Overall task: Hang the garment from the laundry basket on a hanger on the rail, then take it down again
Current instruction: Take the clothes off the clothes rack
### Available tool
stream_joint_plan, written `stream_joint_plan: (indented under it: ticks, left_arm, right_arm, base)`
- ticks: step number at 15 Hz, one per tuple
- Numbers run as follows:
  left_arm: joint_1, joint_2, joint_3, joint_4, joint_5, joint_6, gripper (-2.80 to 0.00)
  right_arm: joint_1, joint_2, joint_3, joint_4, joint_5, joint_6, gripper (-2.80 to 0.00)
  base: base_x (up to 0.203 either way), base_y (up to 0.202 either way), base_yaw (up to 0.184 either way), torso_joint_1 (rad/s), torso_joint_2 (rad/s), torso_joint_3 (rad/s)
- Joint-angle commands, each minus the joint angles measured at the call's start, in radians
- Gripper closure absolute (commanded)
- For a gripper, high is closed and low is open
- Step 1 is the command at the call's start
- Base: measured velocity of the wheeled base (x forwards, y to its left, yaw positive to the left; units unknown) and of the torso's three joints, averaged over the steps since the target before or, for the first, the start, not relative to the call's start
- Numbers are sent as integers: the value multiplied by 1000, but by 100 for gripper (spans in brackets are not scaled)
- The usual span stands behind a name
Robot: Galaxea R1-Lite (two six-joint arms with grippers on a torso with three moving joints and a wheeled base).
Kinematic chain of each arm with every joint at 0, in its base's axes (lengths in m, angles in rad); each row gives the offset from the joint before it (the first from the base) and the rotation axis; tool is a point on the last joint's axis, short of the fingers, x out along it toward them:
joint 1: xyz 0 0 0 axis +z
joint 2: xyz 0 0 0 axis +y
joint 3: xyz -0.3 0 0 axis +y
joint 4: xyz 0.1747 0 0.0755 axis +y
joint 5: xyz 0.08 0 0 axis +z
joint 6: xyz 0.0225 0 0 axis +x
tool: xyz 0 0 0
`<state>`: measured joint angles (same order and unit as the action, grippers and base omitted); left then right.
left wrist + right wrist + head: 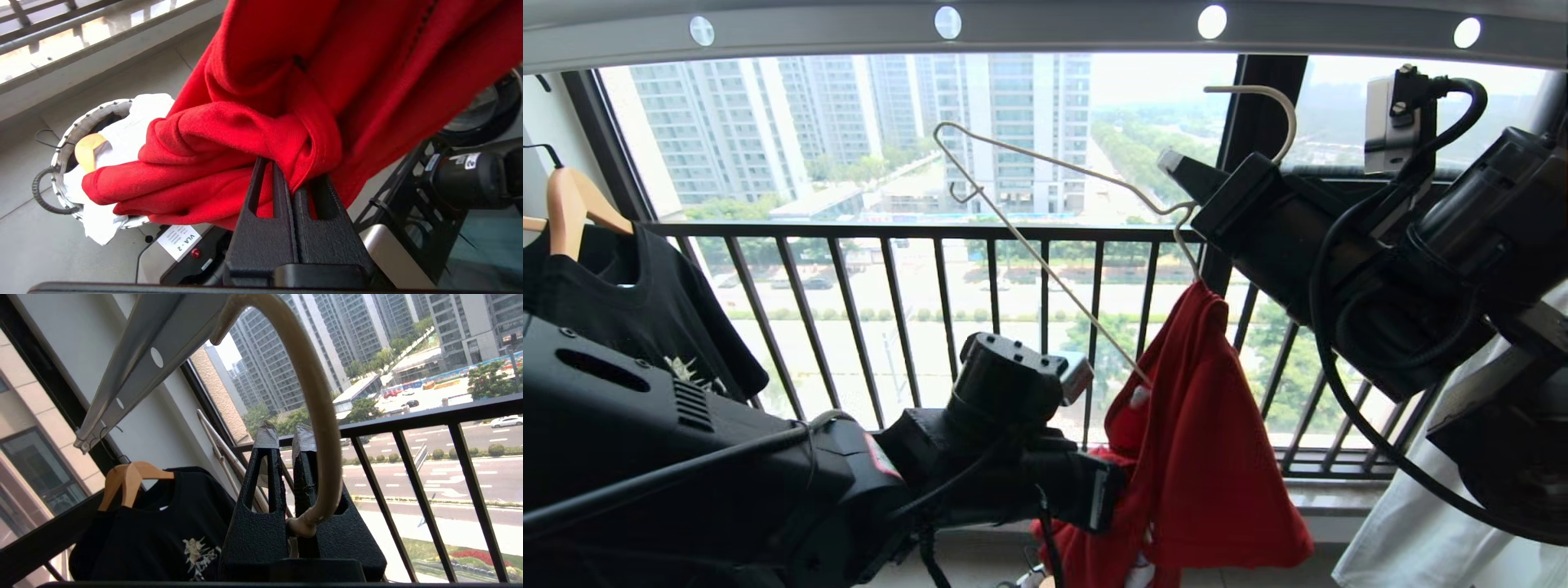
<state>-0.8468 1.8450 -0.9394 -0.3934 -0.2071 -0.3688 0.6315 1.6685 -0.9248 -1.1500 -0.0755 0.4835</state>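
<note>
Garment (229, 134) bunched between left tool (292, 179) fingers

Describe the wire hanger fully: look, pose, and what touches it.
The hanger is thin off-white wire with a curved hook, a twisted neck and a small notch hook on its bar. It is tilted steeply and held up below the rail, its hook not on it. The right claw is shut on its neck. The red garment hangs bunched from its lower end, where the left claw pinches the cloth.
</note>
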Motion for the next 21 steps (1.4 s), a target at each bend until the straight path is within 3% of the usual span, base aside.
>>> stream_joint_plan:
  ticks: [1, 4, 7, 10, 13, 17, 21]
  left_arm:
    - [-5, -132, 54, -2, -140, 3, 0]
    - [-8, -43, 48, 7, -105, 56, 0]
    - [-9, 141, -4, 41, 24, 105, 0]
    - [-11, 236, -101, 226, 122, 139, 0]
    - [-42, 256, -142, 401, 151, 180, 0]
    - [-55, 284, -160, 421, 189, 186, 0]
    - [-55, 246, -157, 337, 186, 125, 0]
  right_arm:
    - [-1, 33, 6, -76, -6, -5, 0]
    - [-1, 34, 12, -77, -6, -22, 0]
    - [-3, 33, 12, -79, -7, -40, 0]
    - [-9, 31, 11, -79, -7, -42, 0]
    - [-19, 32, 9, -79, -6, -57, 0]
    - [-19, 28, 9, -79, -7, -60, 0]
    - [-22, 33, 12, -77, -7, -76, 0]
  base:
    - [0, 0, 0, 0, 0, 0]
    - [0, 0, 0, 0, 0, 0]
    - [0, 0, 0, 0, 0, 0]
    - [0, 0, 0, 0, 0, 0]
    - [0, 0, 0, 0, 0, 0]
    - [0, 0, 0, 0, 0, 0]
    - [0, 0, 0, 0, 0, 0]
